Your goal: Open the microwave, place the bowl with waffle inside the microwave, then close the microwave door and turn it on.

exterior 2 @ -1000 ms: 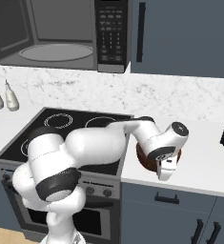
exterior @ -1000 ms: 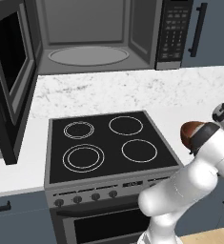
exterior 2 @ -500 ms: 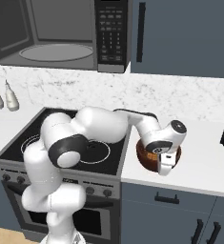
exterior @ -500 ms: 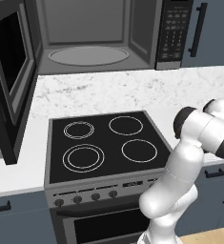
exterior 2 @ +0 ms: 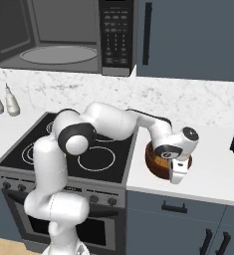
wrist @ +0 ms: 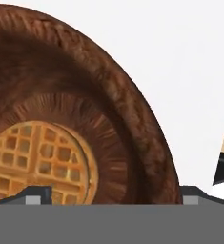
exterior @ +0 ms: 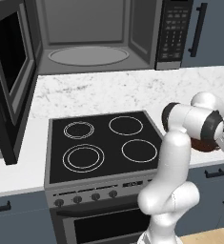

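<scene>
With the door (exterior: 8,86) open, our spread end effector (exterior 2: 178,172) straddles the bowl (wrist: 108,95) rim; next we pinch and lift.

Glossy white rounded arm (exterior 2: 113,124), dark joint bands, white hand (exterior 2: 178,172)

I see a black four-ring stove (exterior: 104,143) with knobs along its front set into a white counter (exterior 2: 213,174), two pale bottles (exterior 2: 3,99) standing left of it against the marble backsplash (exterior 2: 188,102).
</scene>
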### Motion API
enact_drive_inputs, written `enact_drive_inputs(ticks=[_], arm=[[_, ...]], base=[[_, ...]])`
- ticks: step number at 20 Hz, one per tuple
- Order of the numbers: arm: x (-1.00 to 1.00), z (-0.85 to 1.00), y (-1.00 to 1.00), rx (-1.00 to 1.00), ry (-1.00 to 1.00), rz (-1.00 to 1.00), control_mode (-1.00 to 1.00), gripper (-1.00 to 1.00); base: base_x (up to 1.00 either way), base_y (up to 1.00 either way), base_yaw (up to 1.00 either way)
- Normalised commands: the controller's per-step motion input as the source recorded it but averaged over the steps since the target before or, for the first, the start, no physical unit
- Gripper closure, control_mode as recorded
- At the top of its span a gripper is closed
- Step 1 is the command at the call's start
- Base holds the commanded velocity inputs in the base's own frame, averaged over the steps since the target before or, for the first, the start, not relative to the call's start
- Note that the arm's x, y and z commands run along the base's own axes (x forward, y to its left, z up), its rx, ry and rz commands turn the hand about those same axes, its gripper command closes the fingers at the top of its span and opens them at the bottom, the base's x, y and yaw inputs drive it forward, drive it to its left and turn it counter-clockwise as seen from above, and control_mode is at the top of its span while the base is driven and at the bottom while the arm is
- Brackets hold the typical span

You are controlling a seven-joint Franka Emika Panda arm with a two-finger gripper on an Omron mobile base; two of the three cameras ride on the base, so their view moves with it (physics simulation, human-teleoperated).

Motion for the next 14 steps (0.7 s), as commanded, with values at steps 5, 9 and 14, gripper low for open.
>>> enact_drive_inputs(ticks=[5, 9, 14], arm=[[0.17, -0.30, 0.04, -0.11, 0.04, 0.00, -1.00, -1.00], [0.26, -0.32, 0.31, -0.18, 0.10, -0.01, -1.00, 1.00], [0.15, -0.51, 0.29, -0.20, 0.13, 0.00, -1.00, 1.00]], base=[[0.00, 0.00, 0.00], [0.00, 0.00, 0.00], [0.00, 0.00, 0.00]])
